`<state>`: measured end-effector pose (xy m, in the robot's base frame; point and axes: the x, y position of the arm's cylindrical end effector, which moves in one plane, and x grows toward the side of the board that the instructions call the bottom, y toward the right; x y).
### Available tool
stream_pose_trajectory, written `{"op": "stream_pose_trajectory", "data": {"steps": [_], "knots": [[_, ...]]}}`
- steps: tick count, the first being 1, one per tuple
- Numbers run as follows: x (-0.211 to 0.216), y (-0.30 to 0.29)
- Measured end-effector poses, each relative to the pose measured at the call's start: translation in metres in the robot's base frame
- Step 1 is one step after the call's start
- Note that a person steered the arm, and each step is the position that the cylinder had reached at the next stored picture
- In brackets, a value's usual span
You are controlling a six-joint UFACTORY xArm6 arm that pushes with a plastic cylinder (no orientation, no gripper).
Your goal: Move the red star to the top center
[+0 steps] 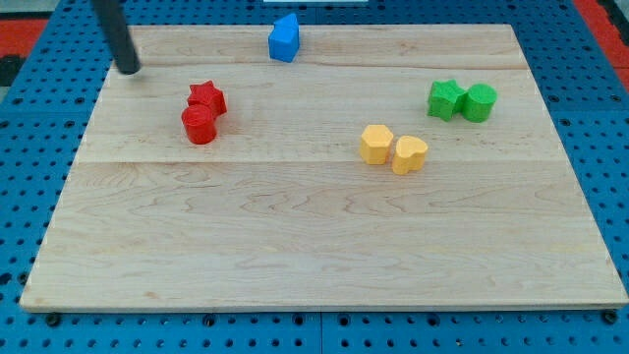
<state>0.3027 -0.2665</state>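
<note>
The red star (pixel 207 96) lies on the wooden board (pixel 314 236) at the view's upper left. A red cylinder-like block (pixel 199 125) touches it just below. My tip (pixel 129 70) is at the board's upper left, to the left of and a little above the red star, apart from it. A blue block (pixel 284 38) stands at the view's top center, near the board's top edge.
A green star-like block (pixel 446 99) and a green cylinder (pixel 480 102) sit together at the upper right. Two yellow blocks, one (pixel 375 144) beside the other (pixel 409 154), touch right of center. A blue pegboard (pixel 609 118) surrounds the board.
</note>
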Motion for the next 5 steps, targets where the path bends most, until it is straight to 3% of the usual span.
{"op": "stream_pose_trajectory", "data": {"steps": [1, 4, 5], "knots": [[0.044, 0.016], [0.05, 0.214], [0.049, 0.231]]}}
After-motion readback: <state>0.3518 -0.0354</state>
